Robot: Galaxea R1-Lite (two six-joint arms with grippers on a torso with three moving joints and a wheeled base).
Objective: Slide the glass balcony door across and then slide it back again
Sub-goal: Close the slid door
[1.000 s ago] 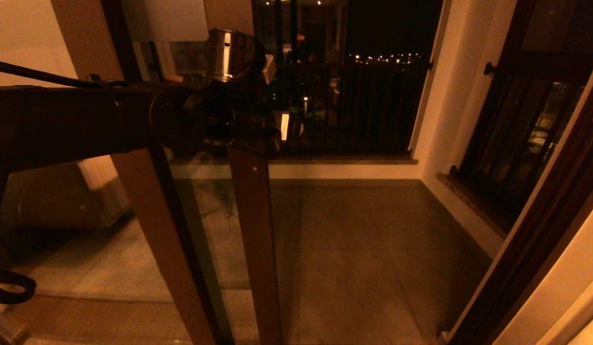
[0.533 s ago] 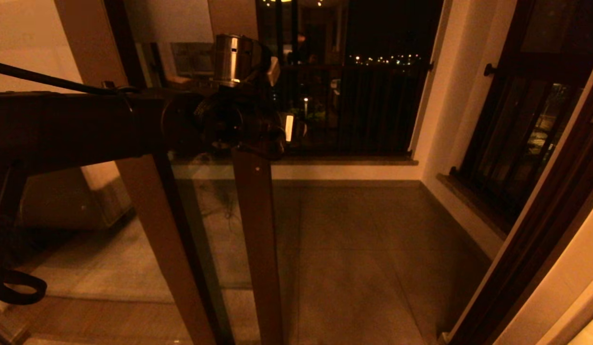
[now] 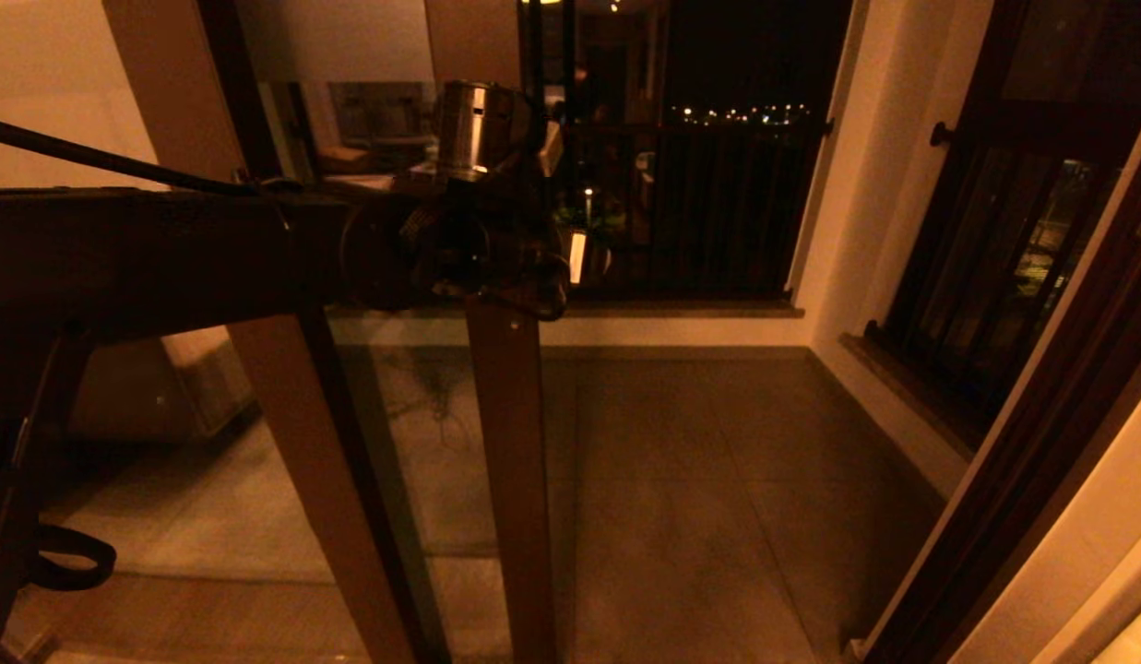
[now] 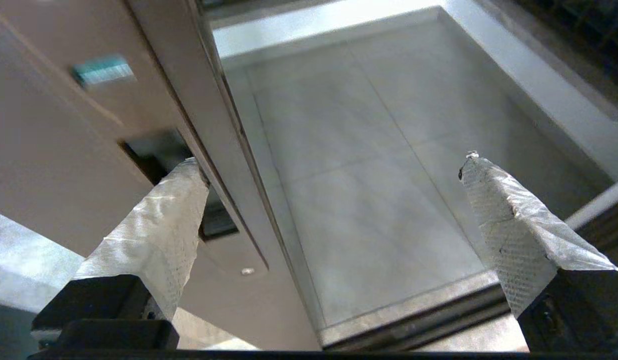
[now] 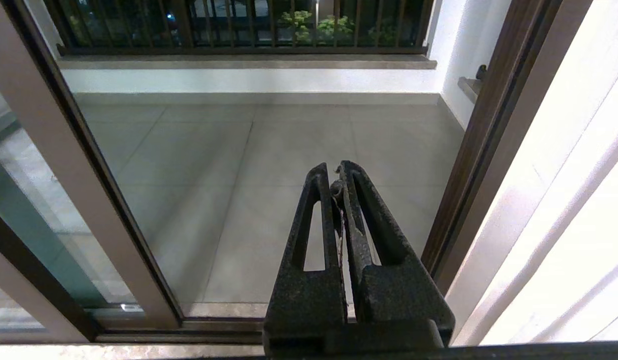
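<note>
**Left fingers hooked in the door's handle recess**

The left gripper (image 4: 333, 165) is reaching out level across the head view to the door (image 3: 510, 480), at the height of the handle on its brown upright. Its fingers are standing wide apart and are gripping nothing. One finger (image 4: 161, 225) is lying with its tip at the edge of the handle recess (image 4: 154, 152), touching the upright right beside the dark slot; the other finger (image 4: 508, 225) is hanging free in the open doorway, well apart from the frame, with only the balcony floor (image 4: 368, 165) beyond it. A screw (image 4: 247, 271) is showing on the upright just beside the hooked finger, and a small greenish label (image 4: 103, 70) is sitting farther along the same upright, past the recess.

The door is standing partway across the opening. Its upright is lying between the second brown upright (image 3: 321, 480) on the far side from the free finger and the dark jamb (image 3: 1022, 480) on the free finger's side, with a wide gap of open doorway left toward that jamb.

The right gripper (image 5: 337, 172) is hanging low in front of the sill track (image 5: 224, 311), fingers pressed together on nothing, pointing out at the floor, with the jamb near on one side and the door's upright (image 5: 84, 200) well apart on the other. The balcony railing (image 5: 239, 25) is running across beyond its fingertips.
</note>
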